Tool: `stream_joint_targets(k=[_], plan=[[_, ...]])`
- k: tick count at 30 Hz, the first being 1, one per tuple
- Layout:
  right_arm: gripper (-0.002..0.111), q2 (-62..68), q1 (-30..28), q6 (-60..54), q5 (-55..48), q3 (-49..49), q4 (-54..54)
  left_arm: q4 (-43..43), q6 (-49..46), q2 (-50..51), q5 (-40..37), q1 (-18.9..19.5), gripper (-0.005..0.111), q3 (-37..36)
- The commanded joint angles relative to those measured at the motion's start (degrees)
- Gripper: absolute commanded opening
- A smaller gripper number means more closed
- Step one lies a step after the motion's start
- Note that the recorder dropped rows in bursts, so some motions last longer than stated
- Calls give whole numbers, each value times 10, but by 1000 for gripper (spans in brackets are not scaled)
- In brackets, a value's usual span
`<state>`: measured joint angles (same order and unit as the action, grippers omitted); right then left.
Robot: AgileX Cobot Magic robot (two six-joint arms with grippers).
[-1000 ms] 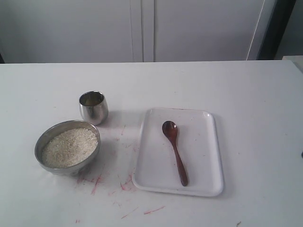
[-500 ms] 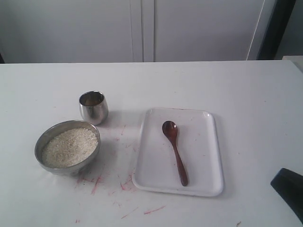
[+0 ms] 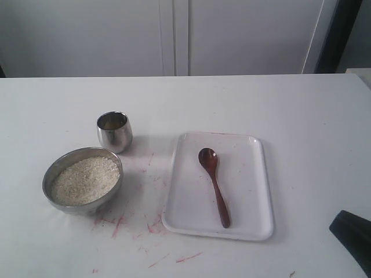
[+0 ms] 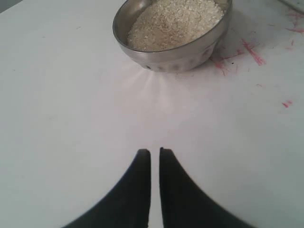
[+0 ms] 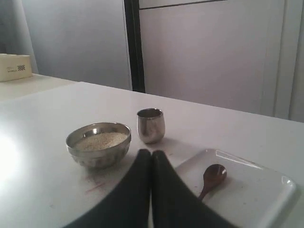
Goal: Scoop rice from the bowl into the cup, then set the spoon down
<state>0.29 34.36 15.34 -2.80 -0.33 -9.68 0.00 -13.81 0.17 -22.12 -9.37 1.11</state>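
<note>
Rice (image 3: 85, 179): pale off-white, fine loose grains in a low heap that fills the bowl nearly to its rim.
Bowl (image 3: 81, 207): wide, round and shallow, brushed steel with a dull sheen. It stands on the table at the near left.
Cup (image 3: 114, 134): small, shiny steel with a rounded belly and no handle. It stands upright just behind the bowl.
Spoon (image 3: 214, 185): dark reddish-brown glossy wood, with an oval scoop and a long slim handle. It lies flat on the tray, hollow side up, scoop toward the far edge and handle toward the near edge. Neither of my claws touches it.
Tray (image 3: 249, 197): white, smooth, rectangular with rounded corners and a low raised lip, to the right of the bowl.
Table (image 3: 301, 116): white and matte, with thin red streaks between the bowl and the tray.
My left claw (image 4: 155, 152): two dark curved fingers drawn together with only a thin slit between them, empty, above bare table and pointing at the bowl.
My right claw (image 5: 152, 153): dark fingers pressed together, holding nothing, off to the right of the tray and apart from it.
</note>
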Motion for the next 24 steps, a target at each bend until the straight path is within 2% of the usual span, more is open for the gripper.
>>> stream_joint_targets(k=[1,4,9,24], plan=[[0,-3,-1,-94,-15,3,70,0,3,-2,-19,-1,14,-5],[0,-3,-1,-96,-29,3,78,0,3,-2,-19,-1,14,-5],[0,-3,-1,-4,-47,3,97,0,3,-2,-19,-1,14,-5],[0,-3,-1,2,-49,3,97,0,3,-2,-19,-1,14,-5]])
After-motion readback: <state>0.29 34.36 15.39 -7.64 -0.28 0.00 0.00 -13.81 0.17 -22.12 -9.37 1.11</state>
